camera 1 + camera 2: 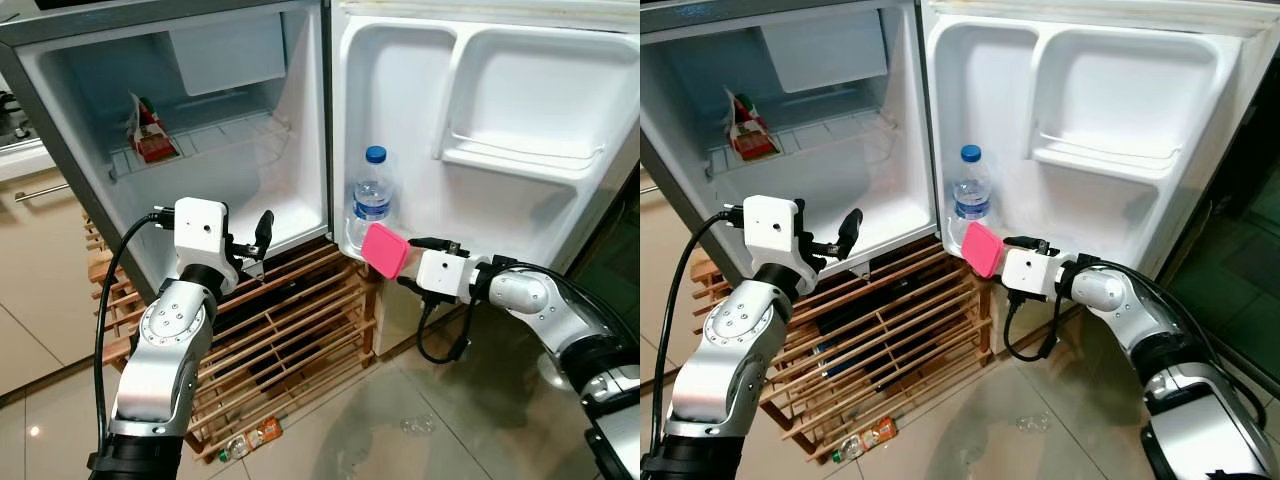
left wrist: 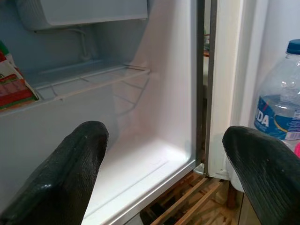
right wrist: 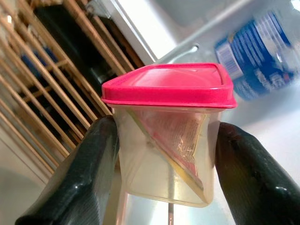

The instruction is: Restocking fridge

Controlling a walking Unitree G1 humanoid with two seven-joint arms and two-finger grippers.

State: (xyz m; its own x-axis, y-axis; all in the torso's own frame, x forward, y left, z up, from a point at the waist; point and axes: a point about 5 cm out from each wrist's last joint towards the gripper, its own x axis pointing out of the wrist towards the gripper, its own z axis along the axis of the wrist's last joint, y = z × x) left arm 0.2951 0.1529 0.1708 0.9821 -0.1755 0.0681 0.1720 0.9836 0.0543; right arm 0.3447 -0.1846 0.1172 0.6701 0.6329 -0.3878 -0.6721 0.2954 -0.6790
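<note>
Tiled floor (image 1: 400, 400); open fridge (image 1: 240, 190); right gripper (image 3: 164, 154) clamps pink-lidded container (image 3: 166, 131); left gripper (image 2: 164, 173) apart.

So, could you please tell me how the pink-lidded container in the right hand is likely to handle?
The pink-lidded container looks like thin clear plastic, so it may flex if squeezed. With just a folded packet inside, it is probably light. Its smooth walls could slip between the right hand's fingers.

pink-lidded clear container (image 3: 168, 133) | tilted | beside door-shelf water bottle (image 1: 372, 196)
</note>
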